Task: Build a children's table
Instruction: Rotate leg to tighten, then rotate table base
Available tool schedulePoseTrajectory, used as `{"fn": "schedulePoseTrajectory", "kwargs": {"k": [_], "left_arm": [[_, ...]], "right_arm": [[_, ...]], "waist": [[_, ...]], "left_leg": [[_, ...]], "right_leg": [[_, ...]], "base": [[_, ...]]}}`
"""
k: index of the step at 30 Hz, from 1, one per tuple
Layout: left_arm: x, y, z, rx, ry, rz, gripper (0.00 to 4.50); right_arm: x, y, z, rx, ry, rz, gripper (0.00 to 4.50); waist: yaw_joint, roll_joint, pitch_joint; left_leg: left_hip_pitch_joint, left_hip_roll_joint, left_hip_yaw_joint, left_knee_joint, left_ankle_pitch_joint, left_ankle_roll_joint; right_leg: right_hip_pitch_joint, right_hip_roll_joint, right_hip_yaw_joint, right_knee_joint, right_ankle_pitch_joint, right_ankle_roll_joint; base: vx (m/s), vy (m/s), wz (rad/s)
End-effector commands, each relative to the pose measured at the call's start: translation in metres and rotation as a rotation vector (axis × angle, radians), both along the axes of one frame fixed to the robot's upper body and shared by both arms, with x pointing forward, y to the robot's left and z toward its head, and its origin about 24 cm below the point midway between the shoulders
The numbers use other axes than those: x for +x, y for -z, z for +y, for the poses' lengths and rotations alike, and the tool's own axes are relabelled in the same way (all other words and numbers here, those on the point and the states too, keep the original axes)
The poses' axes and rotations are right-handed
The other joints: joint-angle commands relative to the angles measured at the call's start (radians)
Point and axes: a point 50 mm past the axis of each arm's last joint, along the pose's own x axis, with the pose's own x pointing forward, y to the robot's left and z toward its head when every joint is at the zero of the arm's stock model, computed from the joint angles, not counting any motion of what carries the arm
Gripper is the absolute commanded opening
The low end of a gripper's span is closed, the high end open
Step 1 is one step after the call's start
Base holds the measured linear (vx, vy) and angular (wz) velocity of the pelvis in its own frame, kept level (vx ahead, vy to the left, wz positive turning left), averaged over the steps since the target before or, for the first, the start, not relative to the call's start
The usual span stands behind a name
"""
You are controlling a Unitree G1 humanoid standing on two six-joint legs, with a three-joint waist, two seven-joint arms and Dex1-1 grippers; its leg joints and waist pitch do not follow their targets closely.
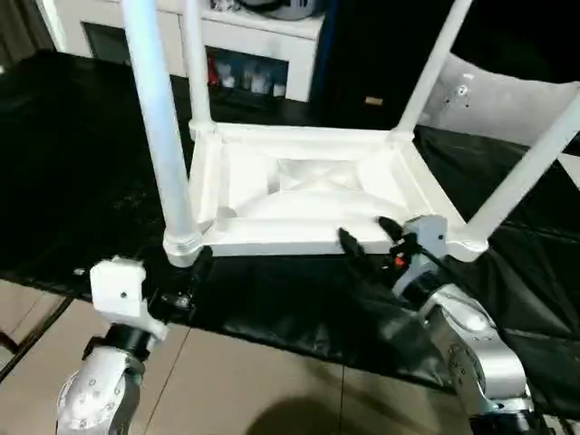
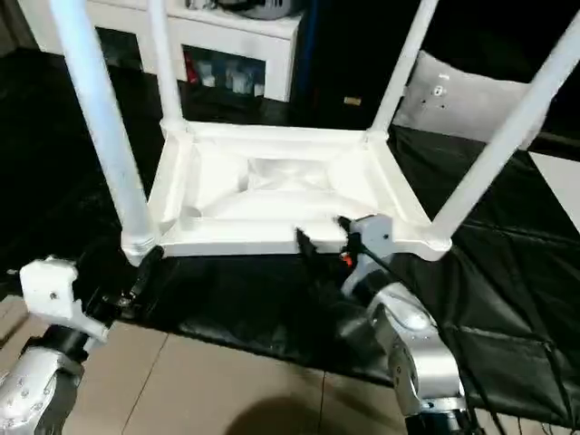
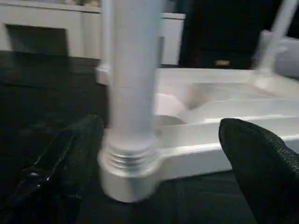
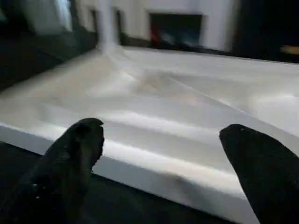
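it looks like a room in a home. a white cabinet (image 1: 263, 41) with shelves stands at the top, a black mat (image 1: 299, 313) covers the tan tile floor (image 1: 236, 390).

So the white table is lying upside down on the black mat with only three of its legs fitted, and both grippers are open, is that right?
Not quite: the table has all four legs standing up from its corner sockets, as the left eye view shows. The rest holds: it lies upside down on the black mat, and the left gripper and right gripper are open.

black mat (image 1: 82, 136), tan floor (image 1: 245, 381), white cabinet (image 1: 263, 41)
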Motion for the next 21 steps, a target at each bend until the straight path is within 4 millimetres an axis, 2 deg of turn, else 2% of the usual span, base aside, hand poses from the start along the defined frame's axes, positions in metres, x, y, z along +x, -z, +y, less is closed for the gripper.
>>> {"fn": "schedulePoseTrajectory", "kwargs": {"k": [1,2,3,4,7,9,10,12,13,14,15,16,17,19,20,21], "left_arm": [[0.009,-0.001,0.008,0.022,-0.012,0.01,4.39],[0.011,-0.002,0.011,0.023,-0.012,0.004,4.39],[0.013,-0.003,0.013,0.023,-0.013,0.002,4.39],[0.016,-0.003,0.016,0.033,-0.021,0.009,4.39],[0.027,-0.002,0.027,0.095,-0.037,0.033,4.39],[0.031,-0.003,0.03,0.1,-0.035,0.033,4.39],[0.035,-0.004,0.032,0.102,-0.024,0.03,4.39],[0.04,-0.004,0.034,0.09,0.001,0.03,4.39],[0.045,-0.005,0.034,0.072,0.038,0.033,4.39],[0.047,-0.005,0.034,0.069,0.052,0.037,4.39],[0.051,-0.005,0.034,0.062,0.083,0.046,4.39],[0.06,-0.004,0.033,0.057,0.138,0.069,4.39],[0.064,-0.003,0.034,0.059,0.154,0.078,4.39],[0.067,-0.003,0.034,0.06,0.165,0.082,4.39],[0.079,-0.008,0.034,0.055,0.203,0.072,4.39],[0.082,-0.009,0.035,0.053,0.208,0.07,4.39]], "right_arm": [[0.005,0.004,-0.007,-0.062,0.063,0.057,4.5],[0.005,0.007,-0.008,-0.079,0.07,0.086,4.5],[0.005,0.009,-0.008,-0.093,0.072,0.106,4.5],[0.005,0.011,-0.008,-0.103,0.068,0.124,4.5],[0.005,0.015,-0.009,-0.117,0.065,0.159,4.5],[0.006,0.015,-0.01,-0.111,0.07,0.164,4.5],[0.007,0.016,-0.011,-0.11,0.08,0.164,4.5],[0.008,0.017,-0.012,-0.115,0.099,0.171,4.5],[0.009,0.017,-0.014,-0.119,0.119,0.182,4.5],[0.01,0.018,-0.015,-0.121,0.125,0.185,4.5],[0.012,0.018,-0.017,-0.125,0.138,0.192,4.5],[0.015,0.019,-0.021,-0.141,0.169,0.202,4.5],[0.017,0.019,-0.023,-0.151,0.181,0.203,4.5],[0.017,0.02,-0.024,-0.157,0.191,0.208,4.5],[0.019,0.025,-0.031,-0.169,0.224,0.246,4.5],[0.019,0.026,-0.032,-0.174,0.23,0.252,4.5]], "waist": [[0.0,0.024,-0.034],[0.0,0.021,-0.032],[0.003,0.023,-0.035],[0.003,0.022,-0.035],[0.009,0.023,-0.044],[0.011,0.023,-0.045],[0.01,0.022,-0.048],[0.011,0.023,-0.05],[0.011,0.017,-0.056],[0.014,0.021,-0.056],[0.014,0.021,-0.056],[0.015,0.023,-0.055],[0.014,0.02,-0.051],[0.018,0.022,-0.049],[0.018,0.017,-0.048],[0.019,0.023,-0.05]], "left_leg": [[-0.021,0.119,-0.039,-0.122,-0.133,0.013],[-0.024,0.119,-0.038,-0.124,-0.128,0.015],[-0.019,0.117,-0.035,-0.122,-0.117,0.021],[-0.021,0.118,-0.034,-0.122,-0.107,0.022],[-0.027,0.116,-0.022,-0.119,-0.029,0.036],[-0.028,0.118,-0.022,-0.119,0.007,0.039],[-0.032,0.121,-0.021,-0.118,0.039,0.039],[-0.031,0.119,-0.019,-0.116,0.069,0.044],[-0.029,0.117,-0.016,-0.112,0.097,0.051],[-0.03,0.117,-0.018,-0.113,0.111,0.052],[-0.03,0.113,-0.015,-0.113,0.122,0.057],[-0.031,0.116,-0.016,-0.114,0.113,0.056],[-0.027,0.115,-0.014,-0.117,0.083,0.05],[-0.03,0.124,-0.014,-0.121,0.021,0.021],[-0.03,0.125,-0.014,-0.123,0.017,0.019],[-0.021,0.117,-0.011,-0.123,0.01,0.013]], "right_leg": [[0.035,-0.123,0.072,-0.082,-0.268,-0.185],[0.036,-0.121,0.072,-0.084,-0.27,-0.181],[0.032,-0.121,0.073,-0.085,-0.267,-0.182],[0.033,-0.122,0.073,-0.085,-0.259,-0.185],[0.037,-0.118,0.068,-0.079,-0.182,-0.192],[0.038,-0.117,0.066,-0.075,-0.142,-0.2],[0.042,-0.119,0.064,-0.069,-0.095,-0.219],[0.038,-0.115,0.061,-0.066,-0.054,-0.232],[0.037,-0.113,0.06,-0.06,-0.017,-0.238],[0.037,-0.113,0.059,-0.057,-0.002,-0.241],[0.033,-0.111,0.057,-0.057,0.005,-0.244],[0.034,-0.113,0.055,-0.057,0.001,-0.249],[0.029,-0.11,0.054,-0.063,-0.047,-0.244],[0.033,-0.12,0.057,-0.067,-0.107,-0.237],[0.032,-0.12,0.057,-0.07,-0.114,-0.234],[0.026,-0.115,0.056,-0.07,-0.131,-0.226]], "base": [[-0.061,-0.03,0.05],[0.0,0.0,0.0],[0.0,0.0,0.0],[0.0,0.0,0.0],[0.0,0.0,0.0],[0.0,0.0,0.0],[0.0,0.0,0.0],[0.0,0.0,0.0],[0.0,0.0,0.0],[0.0,0.0,0.0],[0.0,0.0,0.0],[0.0,0.0,0.0],[0.0,0.0,0.0],[0.0,0.0,0.0],[0.0,0.0,0.0],[0.0,0.0,0.0]]}}
